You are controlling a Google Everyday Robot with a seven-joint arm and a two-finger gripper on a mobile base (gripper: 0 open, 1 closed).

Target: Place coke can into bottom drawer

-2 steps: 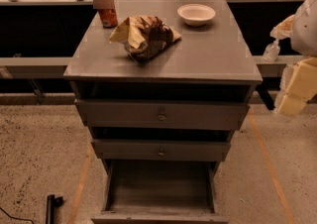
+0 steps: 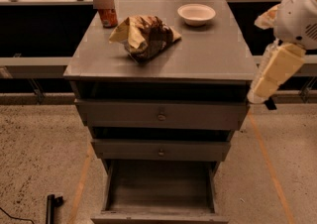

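claw (image 2: 261, 93) seemingly off right edge, state unclear | coke can (image 2: 107, 17) back-left | bottom drawer (image 2: 159, 188) open

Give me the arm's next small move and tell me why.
Probably lift the tool and swing it left over the cabinet toward the coke can. The tool hangs beside the cabinet's right edge, while the can stands at the back left corner, behind the chip bag. The bottom drawer is already open, so reaching the can likely comes first.

you've got a matt wood drawer (image 2: 158, 188), a glossy can (image 2: 107, 17), and a smooth plastic gripper (image 2: 260, 91) beside the cabinet (image 2: 198, 54).
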